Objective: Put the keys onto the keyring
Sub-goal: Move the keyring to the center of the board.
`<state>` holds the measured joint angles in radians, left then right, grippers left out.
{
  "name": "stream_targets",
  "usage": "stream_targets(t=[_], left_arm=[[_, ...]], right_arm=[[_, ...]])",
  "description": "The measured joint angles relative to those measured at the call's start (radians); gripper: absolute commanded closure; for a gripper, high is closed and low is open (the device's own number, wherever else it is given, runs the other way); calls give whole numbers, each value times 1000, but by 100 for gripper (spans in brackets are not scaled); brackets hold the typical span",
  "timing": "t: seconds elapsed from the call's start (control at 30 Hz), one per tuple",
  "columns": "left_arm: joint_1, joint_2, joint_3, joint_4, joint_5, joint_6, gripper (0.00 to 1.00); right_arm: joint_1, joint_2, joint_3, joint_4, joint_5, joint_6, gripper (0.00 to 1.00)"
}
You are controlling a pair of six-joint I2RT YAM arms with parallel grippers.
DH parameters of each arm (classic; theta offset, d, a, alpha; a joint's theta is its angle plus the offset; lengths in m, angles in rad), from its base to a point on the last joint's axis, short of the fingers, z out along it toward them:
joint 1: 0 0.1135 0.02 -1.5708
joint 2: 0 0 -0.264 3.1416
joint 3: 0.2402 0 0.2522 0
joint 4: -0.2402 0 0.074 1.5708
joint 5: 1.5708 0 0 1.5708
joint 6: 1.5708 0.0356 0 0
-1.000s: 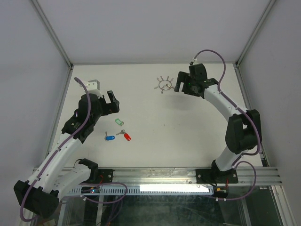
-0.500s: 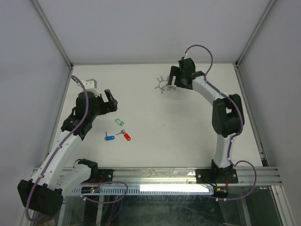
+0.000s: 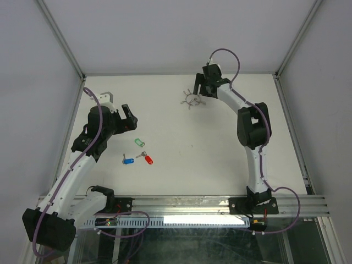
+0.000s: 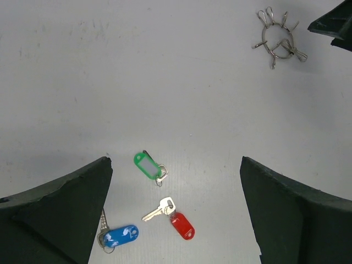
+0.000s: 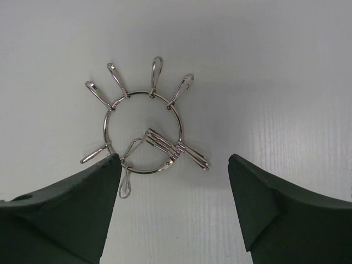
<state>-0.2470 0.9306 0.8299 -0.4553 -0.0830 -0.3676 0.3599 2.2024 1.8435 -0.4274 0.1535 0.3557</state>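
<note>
Jaws released on both arms, nothing held; left jaws hover over the left part of the surface (image 3: pixel 220 148), and in the left wrist view their fingers (image 4: pixel 49 220) fill the bottom corners with the three keys lying flat between them: green key (image 4: pixel 146 165) uppermost, red key (image 4: pixel 182 225) below and right of it with its silver blade pointing left, blue key (image 4: pixel 121 235) at lower left, its blade right at the edge of the left-hand finger. Keys are near each other, not touching. Over at the upper centre of the top view, right jaws hang above the keyring (image 5: pixel 165 144), well apart from the keys. Right wrist view: ring lies flat, mostly above the two dark fingertips, nearer the left-hand one, four clips (image 5: pixel 155 69) fanned along its upper edge, more at lower left, one bunched piece lying across the lower right of the ring. Lower-left clips sit just beside the left-hand finger, can't tell if they touch. None of the keys is on the ring
</note>
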Motion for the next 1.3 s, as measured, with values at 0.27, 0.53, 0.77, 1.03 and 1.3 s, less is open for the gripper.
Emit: stream_targets(t=[0.27, 0.53, 0.77, 1.03, 1.3], left_arm=[[0, 6, 0, 6, 33, 0, 1], [7, 13, 0, 11, 51, 0, 1], [7, 13, 0, 13, 59, 1, 1], [14, 31, 0, 16, 65, 0, 1], [27, 41, 0, 22, 73, 1, 1]], right_arm=[[0, 102, 96, -37, 6, -48, 37], [0, 187, 207, -63, 27, -89, 53], [-2, 226, 223, -79, 34, -114, 59], [-9, 236, 228, -94, 23, -142, 64], [-10, 235, 201, -69, 7, -174, 66]])
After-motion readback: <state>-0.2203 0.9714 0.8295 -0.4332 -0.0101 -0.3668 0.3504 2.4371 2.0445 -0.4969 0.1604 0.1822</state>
